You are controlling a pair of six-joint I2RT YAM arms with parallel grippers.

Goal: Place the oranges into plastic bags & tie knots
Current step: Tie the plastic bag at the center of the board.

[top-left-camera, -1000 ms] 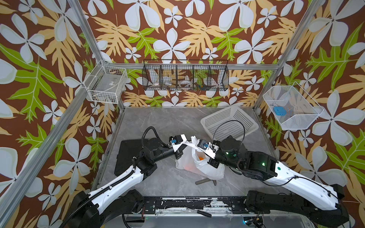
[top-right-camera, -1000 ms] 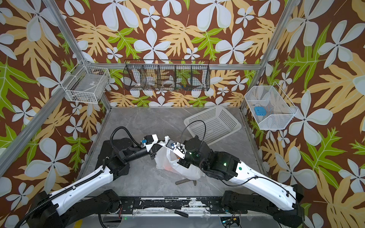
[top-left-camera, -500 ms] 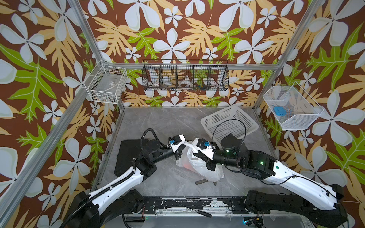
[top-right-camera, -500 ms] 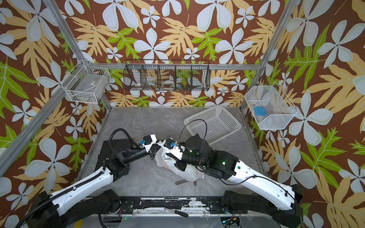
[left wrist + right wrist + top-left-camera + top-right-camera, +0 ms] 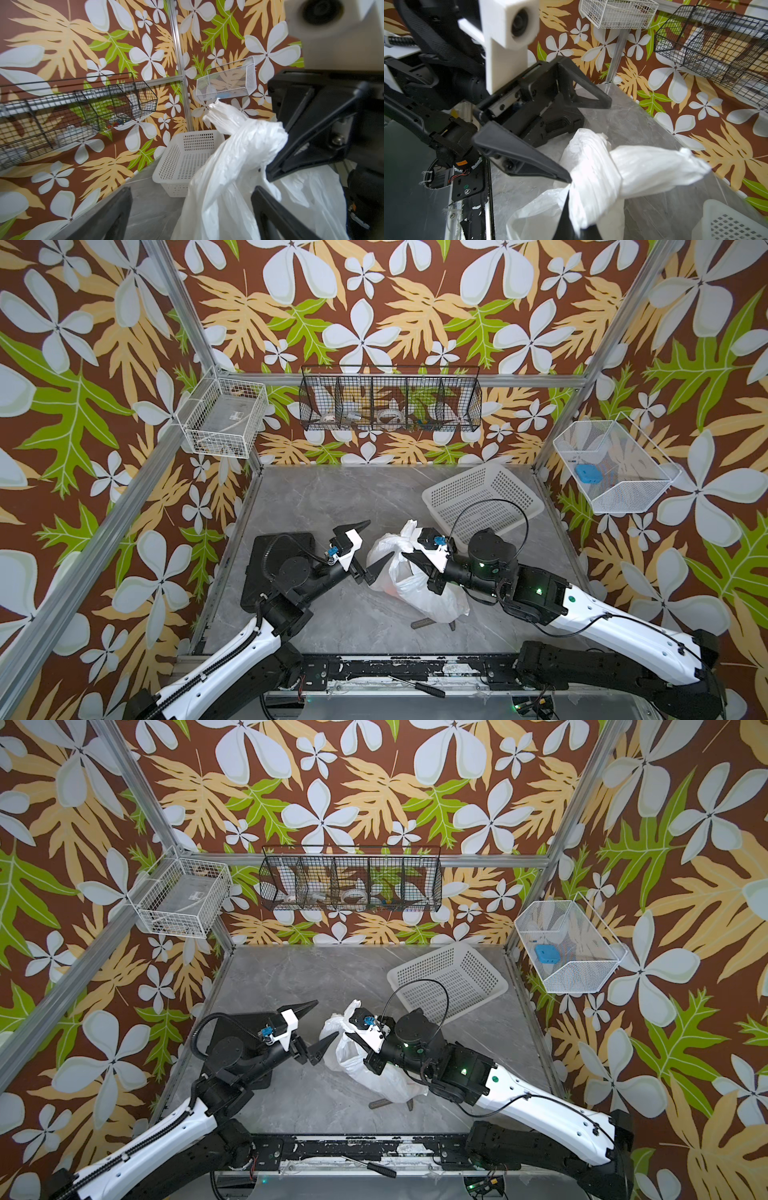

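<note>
On the grey tabletop (image 5: 332,510), near its middle, the white plastic bag (image 5: 428,593) slumps with its handles twisted into a knot (image 5: 402,541) at the top. One bunched end sticks out toward the back wall. The oranges (image 5: 389,590) show only as an orange tint through the film, low on the bag's side. The right tool (image 5: 409,558) is pressed together on the bunched neck of the bag just below the knot, and its dark fingers (image 5: 563,218) bite into the plastic. The left tool (image 5: 379,540) stands spread wide and grips nothing. In the right wrist view, the tip of one of its fingers (image 5: 529,160) touches the bag beside the knot, while the other points away over the tabletop, clear of the plastic. A white perforated basket (image 5: 482,499) sits toward the back right corner, behind the right arm.
</note>
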